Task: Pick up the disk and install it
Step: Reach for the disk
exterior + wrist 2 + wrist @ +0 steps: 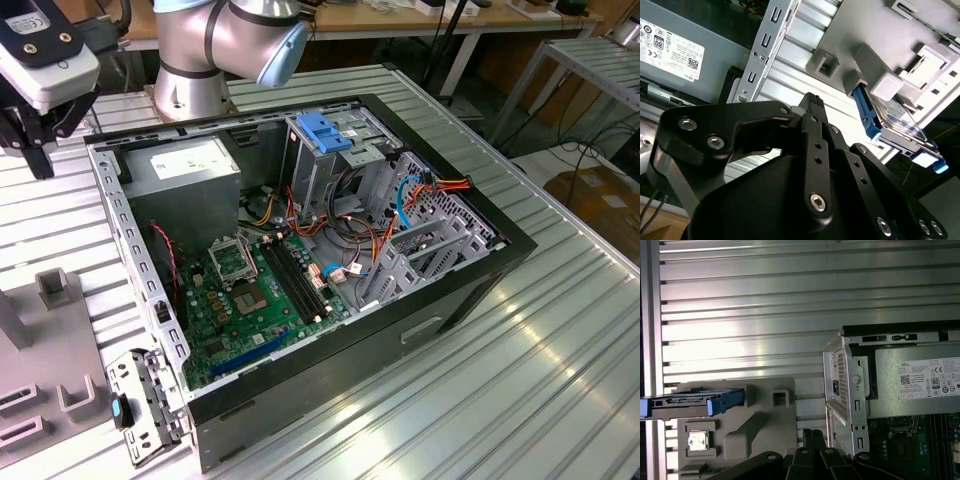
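Observation:
The disk is a grey metal drive with blue rails, standing on its edge in a slot of a grey fixture on the slatted table. The second wrist view shows the disk with its blue rail end beside the fixture's grey blocks. My gripper hangs above the table between the fixture and the open computer case, apart from the disk. Its black fingers are closed together with nothing between them. In the exterior view my gripper is at the far upper left, outside the case.
The case lies open with the motherboard, power supply and a metal drive cage with a blue latch. Cables crowd the exterior view's middle. A loose metal bracket lies beside the fixture. A small chip sits in the fixture.

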{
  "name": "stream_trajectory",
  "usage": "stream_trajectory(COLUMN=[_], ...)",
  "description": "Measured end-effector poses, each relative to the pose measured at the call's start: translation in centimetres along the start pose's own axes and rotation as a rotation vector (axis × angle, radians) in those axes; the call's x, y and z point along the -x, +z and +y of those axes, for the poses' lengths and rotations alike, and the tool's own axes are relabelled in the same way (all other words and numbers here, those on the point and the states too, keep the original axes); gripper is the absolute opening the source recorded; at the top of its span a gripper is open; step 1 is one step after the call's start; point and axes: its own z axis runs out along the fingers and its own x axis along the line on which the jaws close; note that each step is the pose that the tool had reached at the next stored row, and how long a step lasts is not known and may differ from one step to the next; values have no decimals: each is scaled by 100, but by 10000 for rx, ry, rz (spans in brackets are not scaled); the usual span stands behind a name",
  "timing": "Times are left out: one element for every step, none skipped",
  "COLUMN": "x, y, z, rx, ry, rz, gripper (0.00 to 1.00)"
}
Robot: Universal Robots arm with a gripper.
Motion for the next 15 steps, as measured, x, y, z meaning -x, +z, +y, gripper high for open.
stream_trajectory(x=[-8,-16,-25,-36,-44,-61,-71,-79,-90,-99,-109,-118,-130,-138,-154], y=[0,-1,-1,-1,-1,-2,-2,-2,-3,-3,-3,-3,-4,-4,-4], z=[-1,-1,-2,-3,-3,-5,-5,-6,-7,-7,-8,-9,-10,-10,-12], rx=[0,0,0,0,0,0,0,0,0,0,0,0,0,0,0], ry=[0,0,0,0,0,1,1,0,1,1,1,1,0,0,0], rz=[0,0,0,0,0,0,0,1,0,0,0,0,0,0,0], gripper=[11,11,11,11,11,11,11,11,11,11,11,11,11,11,11])
